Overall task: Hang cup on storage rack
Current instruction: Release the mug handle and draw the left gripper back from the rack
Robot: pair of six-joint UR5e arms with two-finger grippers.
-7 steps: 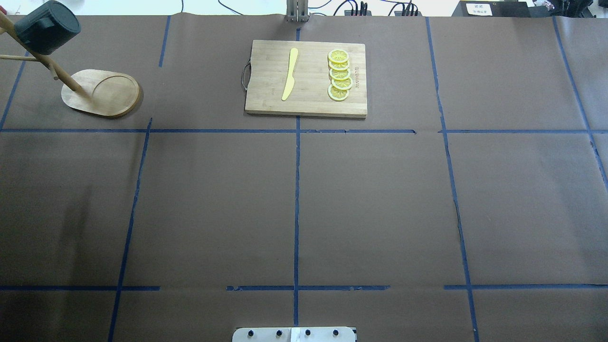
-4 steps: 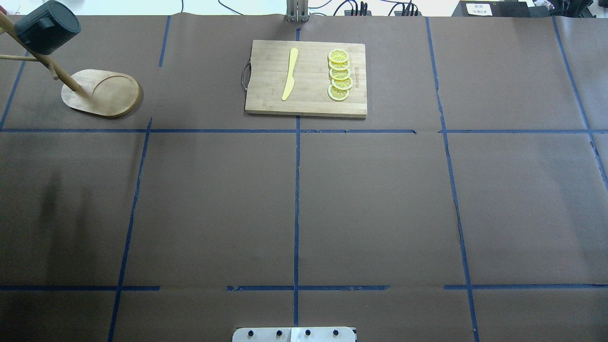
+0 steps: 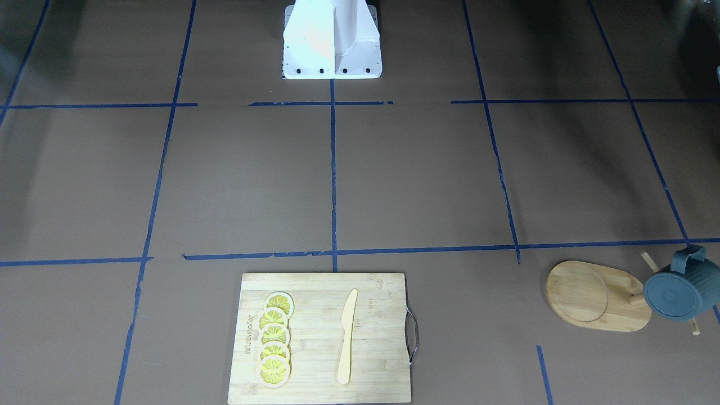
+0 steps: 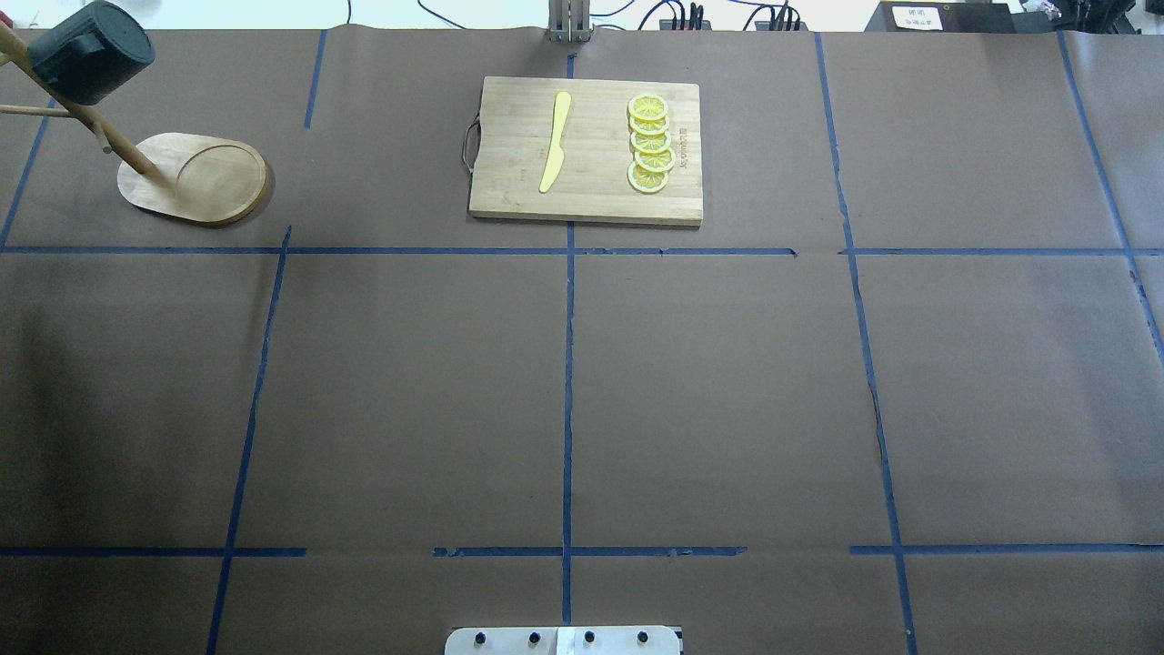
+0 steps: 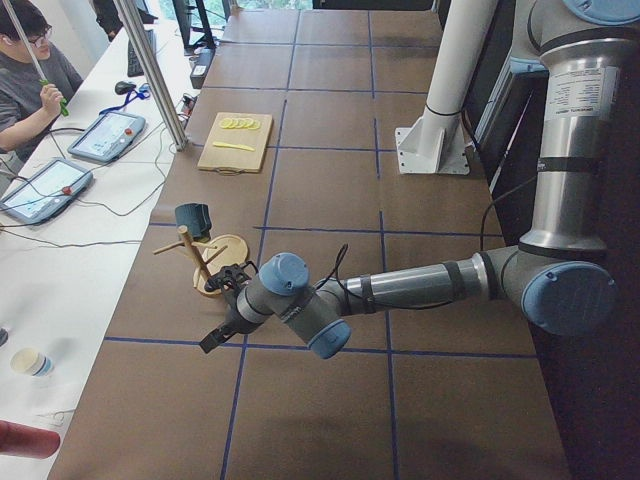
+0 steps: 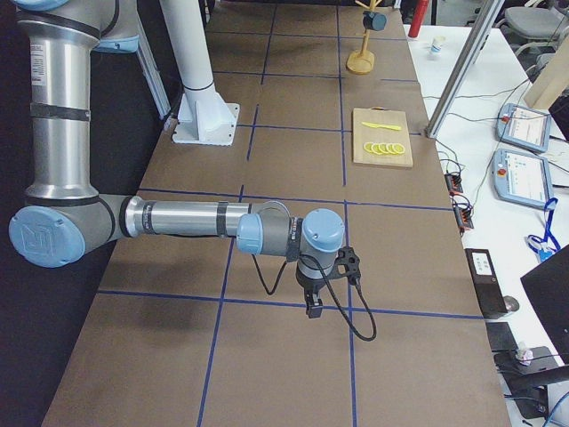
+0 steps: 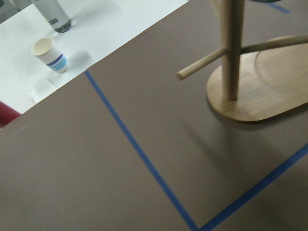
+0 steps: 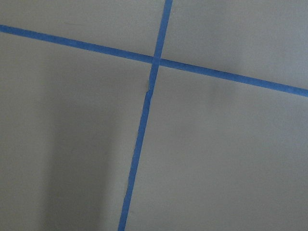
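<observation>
The dark teal-grey cup (image 4: 86,53) hangs tilted on a peg of the wooden storage rack (image 4: 195,177) at the table's far left corner. Both also show in the front-facing view, the cup (image 3: 678,292) beside the oval base (image 3: 596,295). No gripper touches the cup. My left gripper (image 5: 215,340) shows only in the exterior left view, just in front of the rack (image 5: 200,262); I cannot tell whether it is open or shut. The left wrist view shows the rack's post (image 7: 232,48) and pegs. My right gripper (image 6: 313,310) hangs over bare table at the right end; I cannot tell its state.
A bamboo cutting board (image 4: 509,196) with a yellow knife (image 4: 556,141) and lemon slices (image 4: 651,144) lies at the far middle. A paper cup (image 7: 50,54) stands on the white side table beyond the far edge. An operator (image 5: 30,70) sits there.
A shadow on the table's left part has slid towards the left edge. The cup, the rack and the board have not moved.
</observation>
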